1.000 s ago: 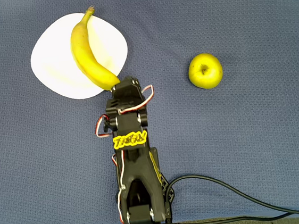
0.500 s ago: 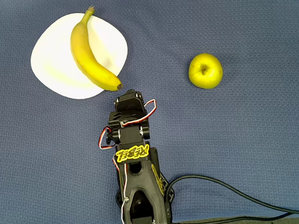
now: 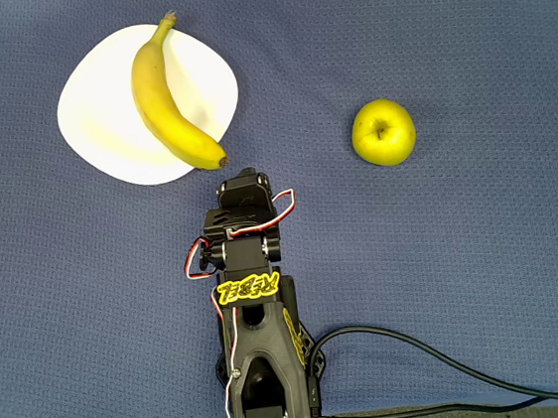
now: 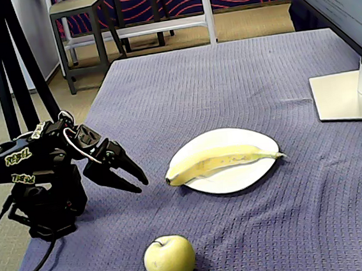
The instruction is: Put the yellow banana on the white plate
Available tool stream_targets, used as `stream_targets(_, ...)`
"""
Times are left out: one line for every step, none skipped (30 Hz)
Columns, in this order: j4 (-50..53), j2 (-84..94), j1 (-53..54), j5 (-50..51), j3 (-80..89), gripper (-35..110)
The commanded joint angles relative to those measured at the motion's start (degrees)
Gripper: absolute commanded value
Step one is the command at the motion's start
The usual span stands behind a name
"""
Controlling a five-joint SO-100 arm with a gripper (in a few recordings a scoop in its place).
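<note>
One yellow banana [image 3: 165, 93] (curved, dark tip) across white plate [image 3: 99, 113].

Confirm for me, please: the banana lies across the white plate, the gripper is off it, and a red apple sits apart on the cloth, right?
Not quite: the apple is yellow-green, not red, as the overhead view shows. The rest holds: the banana lies across the white plate, and the gripper is off it.

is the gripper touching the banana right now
Apart. The fixed view shows blue cloth between the gripper and the yellow banana's dark tip.
</note>
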Motion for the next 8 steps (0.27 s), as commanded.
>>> stream_targets(0.18,0.44,0.09,0.62,0.0,0)
stream_targets(0.18,0.44,0.09,0.7,0.0,0)
stream_targets(0.18,0.35,0.09,0.7,0.0,0)
stream_targets(0.18,0.35,0.09,0.7,0.0,0)
stream_targets(0.18,0.35,0.0,0.79,0.0,0)
stream_targets(0.18,0.35,0.0,0.79,0.0,0)
stream_targets(0.18,0.35,0.0,0.79,0.0,0)
stream_targets(0.18,0.35,-0.09,0.79,0.0,0)
